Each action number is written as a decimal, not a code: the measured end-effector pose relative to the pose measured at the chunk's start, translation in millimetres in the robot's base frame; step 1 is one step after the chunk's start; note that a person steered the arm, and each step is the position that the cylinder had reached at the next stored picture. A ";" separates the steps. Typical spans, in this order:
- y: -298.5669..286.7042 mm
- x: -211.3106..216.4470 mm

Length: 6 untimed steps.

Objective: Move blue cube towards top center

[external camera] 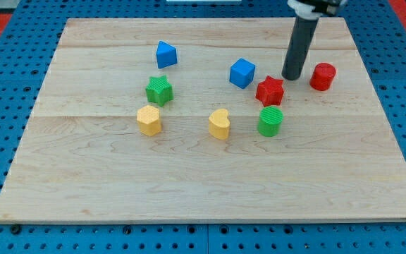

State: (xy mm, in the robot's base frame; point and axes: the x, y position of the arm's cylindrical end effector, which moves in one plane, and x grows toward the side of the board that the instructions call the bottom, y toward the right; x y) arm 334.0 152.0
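The wooden board [203, 176] carries eight blocks. The blue cube [242, 73] sits slightly right of centre in the far half. The rod ends at my tip [292, 77], which stands to the right of the cube and a little apart from it, just behind the red star [270, 90] and to the left of the red cylinder [323, 76]. The arm has no pincer; the rod holds nothing and, as far as can be judged, touches no block.

Other items: a blue triangular block [165, 54] at far left of centre, a green star [159, 89], a yellow hexagonal block [149, 120], a yellow heart [220, 124] and a green cylinder [270, 121], the last four nearer than the cube.

Assessment of risk. The tip is on the wrong side for the work. Top centre lies beyond the cube and somewhat to its left, so the push ought to start from the cube's near right face. To get there the tip must pass round or across the red star, which lies close to the cube's near right corner; a direct line would likely drag the star along or knock it into the cube.

A straight leftward push from the present spot would send the cube sideways towards the blue triangular block and not far enough away. An off-centre contact on a flat face may also turn the cube and let it slip off the tip. The far edge of the board is not distant, so an overlong stroke could carry the cube past the target.
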 end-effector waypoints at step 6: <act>-150.0 43.7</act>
